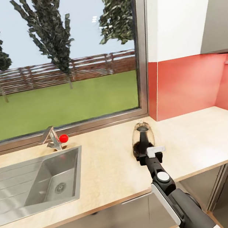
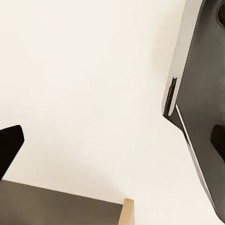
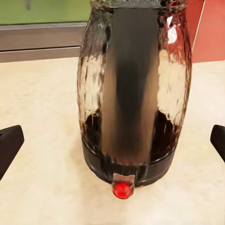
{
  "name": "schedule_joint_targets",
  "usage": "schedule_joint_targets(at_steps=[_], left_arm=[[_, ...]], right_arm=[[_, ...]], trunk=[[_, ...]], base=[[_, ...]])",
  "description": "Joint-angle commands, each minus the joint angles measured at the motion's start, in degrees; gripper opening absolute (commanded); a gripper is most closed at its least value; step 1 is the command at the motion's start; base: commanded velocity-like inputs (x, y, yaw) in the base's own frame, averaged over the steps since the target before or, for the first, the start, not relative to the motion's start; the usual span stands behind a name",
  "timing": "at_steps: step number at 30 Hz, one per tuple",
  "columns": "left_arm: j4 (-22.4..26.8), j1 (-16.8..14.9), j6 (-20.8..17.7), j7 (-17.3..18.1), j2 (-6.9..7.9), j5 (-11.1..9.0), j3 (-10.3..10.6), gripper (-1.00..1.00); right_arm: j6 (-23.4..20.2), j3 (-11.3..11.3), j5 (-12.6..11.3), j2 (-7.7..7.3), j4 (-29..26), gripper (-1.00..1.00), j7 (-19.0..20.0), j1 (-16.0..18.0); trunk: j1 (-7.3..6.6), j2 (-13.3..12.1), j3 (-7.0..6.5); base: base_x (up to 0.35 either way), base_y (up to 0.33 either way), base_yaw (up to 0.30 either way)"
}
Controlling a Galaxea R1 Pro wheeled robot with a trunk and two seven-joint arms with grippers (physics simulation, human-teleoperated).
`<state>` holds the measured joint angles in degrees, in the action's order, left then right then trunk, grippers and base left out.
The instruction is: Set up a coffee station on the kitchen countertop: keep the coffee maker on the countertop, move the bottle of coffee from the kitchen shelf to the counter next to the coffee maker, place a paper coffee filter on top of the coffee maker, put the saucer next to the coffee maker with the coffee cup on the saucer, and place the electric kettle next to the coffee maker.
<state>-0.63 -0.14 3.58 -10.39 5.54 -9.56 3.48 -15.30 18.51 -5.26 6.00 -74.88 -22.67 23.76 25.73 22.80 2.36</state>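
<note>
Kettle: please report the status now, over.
Right gripper open, fingers either side of kettle, handle facing it. Kettle upright on countertop, right of sink. Left gripper open, empty. Nothing in the way.

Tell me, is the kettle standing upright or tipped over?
Upright: the kettle sits flat on its black base on the countertop, handle vertical.

Electric kettle (image 1: 143,138): 1, right of the sink (image 1: 36,183), on the tabletop (image 1: 113,174).
Sink: 1, steel.
Tap (image 1: 51,138): 1, behind the sink, with 1 red knob (image 1: 63,138).
Window (image 1: 55,57): 1, behind the sink.
Trees beyond the window: 3.
</note>
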Motion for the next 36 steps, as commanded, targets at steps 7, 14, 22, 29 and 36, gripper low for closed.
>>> schedule_joint_targets(at_steps=[7,14,22,29,36], left_arm=[[-0.07,-0.04,0.29,-0.07,-0.01,-0.55,0.38,1.00],[-0.07,-0.04,0.29,-0.07,-0.01,-0.55,0.38,1.00],[-0.32,0.08,0.29,0.12,-0.01,-0.55,0.38,1.00],[-0.76,0.31,0.29,0.19,-0.01,-0.55,0.38,1.00],[-0.76,0.33,0.29,0.19,-0.01,-0.55,0.38,1.00]], right_arm=[[-0.09,0.12,-0.54,-0.03,-0.17,1.00,-0.47,0.06],[-0.15,0.12,-0.54,-0.03,-0.17,1.00,-0.47,0.06],[-0.08,0.12,-0.54,-0.03,-0.21,1.00,-0.51,0.06],[-0.09,0.12,-0.54,-0.03,-0.25,1.00,-0.51,0.06],[-0.10,0.20,-0.54,-0.03,-0.22,1.00,-0.49,0.06]], trunk=[[0.05,0.11,0.11],[0.05,0.11,0.11],[0.05,0.11,0.11],[0.05,0.11,0.11],[0.05,0.11,0.11]], base=[[0.042,-0.024,0.000],[0.095,-0.001,0.000],[0.021,0.000,0.000],[0.106,0.000,0.000],[0.043,-0.020,0.000]])
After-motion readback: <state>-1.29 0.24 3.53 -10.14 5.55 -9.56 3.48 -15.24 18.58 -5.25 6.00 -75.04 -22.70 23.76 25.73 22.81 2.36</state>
